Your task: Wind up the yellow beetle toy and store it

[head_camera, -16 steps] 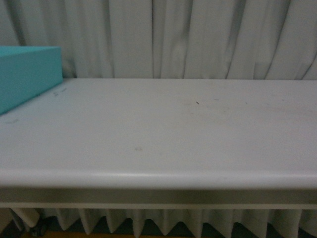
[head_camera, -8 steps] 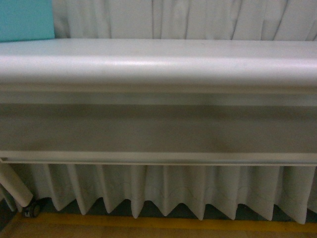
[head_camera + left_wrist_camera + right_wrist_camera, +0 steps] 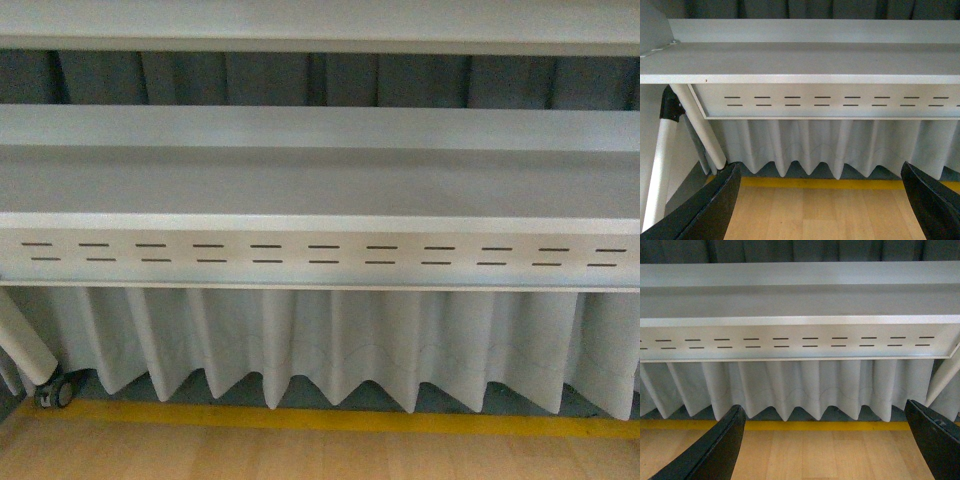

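Front view just shows the desk's point(image 3: 320, 180) underside, a slotted panel point(image 3: 320, 255), white curtain point(image 3: 330, 345) and yellow floor stripe point(image 3: 330, 420) along the bottom; no beetle toy in any view; left tool point(image 3: 820, 205) and right tool point(image 3: 825, 445) both hang wide open, holding nothing.

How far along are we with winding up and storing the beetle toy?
Nothing looks done: no toy shows in any view. Both grippers, left and right, are open and empty, facing the table's slotted panel, the curtain and the wood floor. Finding, winding and storing all remain.
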Tool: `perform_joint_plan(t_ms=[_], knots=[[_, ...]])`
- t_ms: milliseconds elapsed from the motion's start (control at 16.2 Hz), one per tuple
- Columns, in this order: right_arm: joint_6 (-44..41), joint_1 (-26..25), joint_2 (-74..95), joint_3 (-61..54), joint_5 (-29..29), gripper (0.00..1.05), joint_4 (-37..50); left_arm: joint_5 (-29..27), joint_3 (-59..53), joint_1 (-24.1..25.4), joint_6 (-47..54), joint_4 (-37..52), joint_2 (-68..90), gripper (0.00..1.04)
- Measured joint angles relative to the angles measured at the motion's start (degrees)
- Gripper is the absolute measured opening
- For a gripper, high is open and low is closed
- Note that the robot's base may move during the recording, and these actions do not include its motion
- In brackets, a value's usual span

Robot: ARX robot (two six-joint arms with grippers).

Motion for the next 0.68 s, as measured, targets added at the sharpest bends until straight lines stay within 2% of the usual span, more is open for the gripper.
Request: perform_joint_plan(t_ms=[678], knots=[[0.0,0.0,0.0,0.0,0.0,0.98,0.1,0.0,0.0,0.0,0.0,0.1,0.0,0.98]])
